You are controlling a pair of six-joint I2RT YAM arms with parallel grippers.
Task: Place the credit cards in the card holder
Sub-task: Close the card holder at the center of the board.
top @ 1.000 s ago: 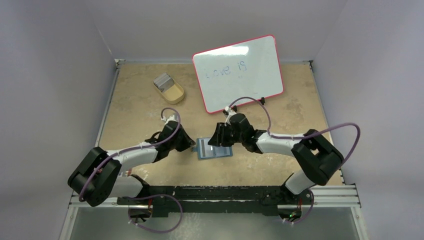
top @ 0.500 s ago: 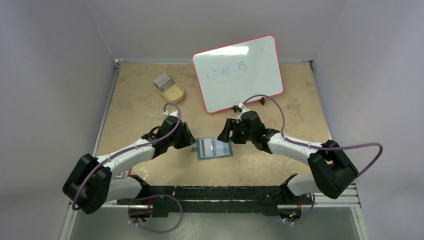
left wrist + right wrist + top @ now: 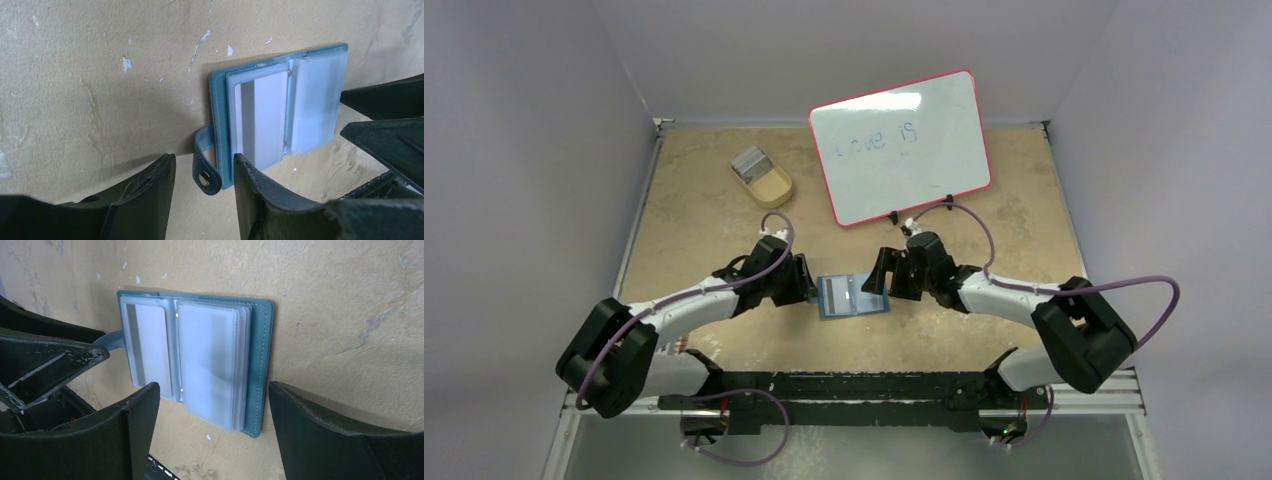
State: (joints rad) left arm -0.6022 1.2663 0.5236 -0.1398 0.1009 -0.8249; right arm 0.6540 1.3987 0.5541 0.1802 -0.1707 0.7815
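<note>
Moved: right hand backed off wallet; I see both released.
Left hand: open, empty, at snap tab.
Right hand: open wide, empty.
Wallet: open on tabletop, card sleeved.

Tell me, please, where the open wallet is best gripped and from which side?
Probably by its snap tab, which loops out from the wallet's left edge and seems to arch off the table. The rest lies flat and open, offering little to pinch. Come in from the robot's left, jaws straddling the tab.
</note>
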